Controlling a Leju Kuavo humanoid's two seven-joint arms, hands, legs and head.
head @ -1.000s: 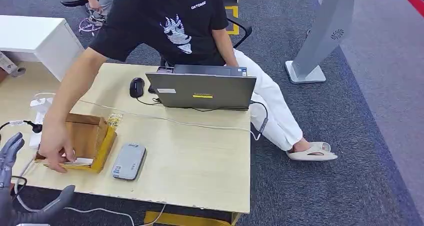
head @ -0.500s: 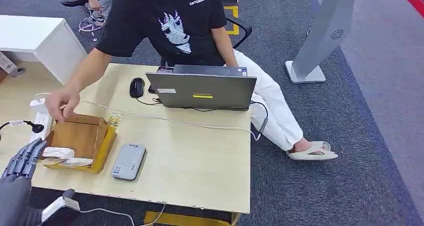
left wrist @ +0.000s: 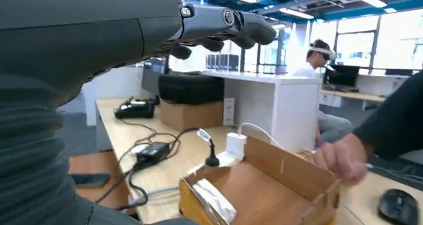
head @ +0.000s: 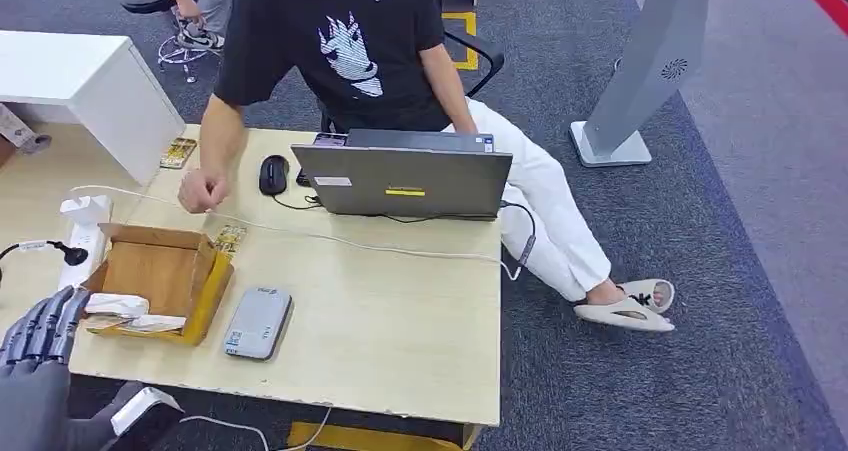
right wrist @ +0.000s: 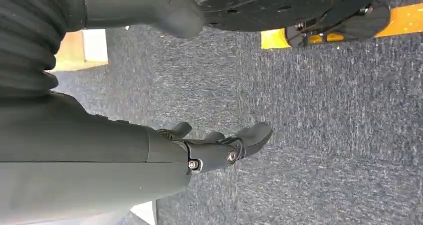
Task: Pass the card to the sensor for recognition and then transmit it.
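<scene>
A grey open laptop [head: 405,176] and black mouse [head: 273,174] sit before a person in a black T-shirt [head: 335,46].

Head view: high on the robot, angled forward and down over the table [head: 380,311] — laptop [head: 405,176] at its far edge, carpet to the right. Left wrist view: close behind the left hand [left wrist: 219,28], low, near table level, looking across the cardboard box [left wrist: 264,190] toward distant desks and windows. Shared by these two views: the box [head: 160,276] and a person's hand [left wrist: 344,160]. Right wrist view: close behind the right hand [right wrist: 219,147] — facing the carpet [right wrist: 324,125].
</scene>
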